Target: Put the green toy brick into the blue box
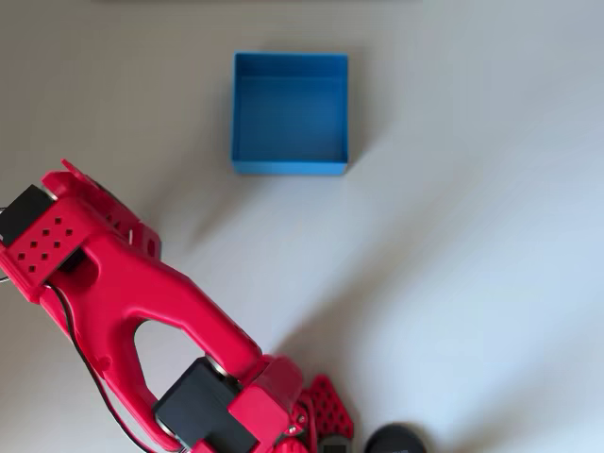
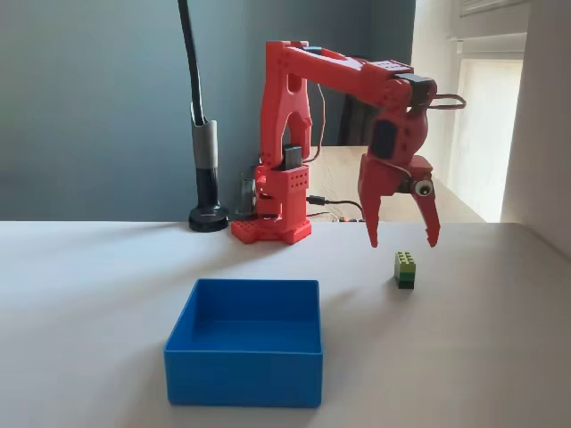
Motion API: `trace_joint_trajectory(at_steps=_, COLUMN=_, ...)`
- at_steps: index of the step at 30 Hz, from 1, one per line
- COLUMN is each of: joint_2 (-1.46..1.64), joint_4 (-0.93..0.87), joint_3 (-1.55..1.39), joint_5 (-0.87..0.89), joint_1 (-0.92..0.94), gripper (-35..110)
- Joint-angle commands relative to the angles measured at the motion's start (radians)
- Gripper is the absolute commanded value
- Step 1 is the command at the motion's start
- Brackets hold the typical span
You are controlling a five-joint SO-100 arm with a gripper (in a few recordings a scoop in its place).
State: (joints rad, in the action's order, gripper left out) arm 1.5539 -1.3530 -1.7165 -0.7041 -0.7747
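Lime-green studded green toy brick (image 2: 405, 268) sits upright, darker base below.

It looked like a home room: a pale plain table (image 2: 107, 294), a grey-blue painted wall (image 2: 89, 98), a blind-covered window (image 2: 486, 125)

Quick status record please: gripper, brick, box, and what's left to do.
gripper: red two-finger gripper, jaws open, raised above the table, holding nothing
brick: small lime-green studded plastic brick, on the white table, just below the gripper
box: square bright-blue open-topped plastic box, nothing inside, to the left of the brick in the fixed view
remaining: brick not yet grasped; not yet in the box
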Motion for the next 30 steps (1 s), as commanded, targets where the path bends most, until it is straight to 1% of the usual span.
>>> trace_joint_trajectory(at_steps=1, joint_2=0.020, joint_4=-0.006, joint_3=0.029, joint_5=-0.005, joint_1=-0.011, gripper=35)
trace_joint_trajectory(at_steps=12, joint_2=0.011, joint_4=0.038, joint_3=0.006, joint_5=-0.002, joint_1=0.018, gripper=35)
trace_joint_trajectory(at_steps=25, joint_2=-0.186, joint_4=0.038, joint_3=0.098, joint_5=0.028, joint_1=0.026, gripper=33)
trace_joint_trajectory(at_steps=30, joint_2=-0.207, joint_4=0.061, joint_3=0.104, joint_5=0.044, joint_1=0.017, gripper=28)
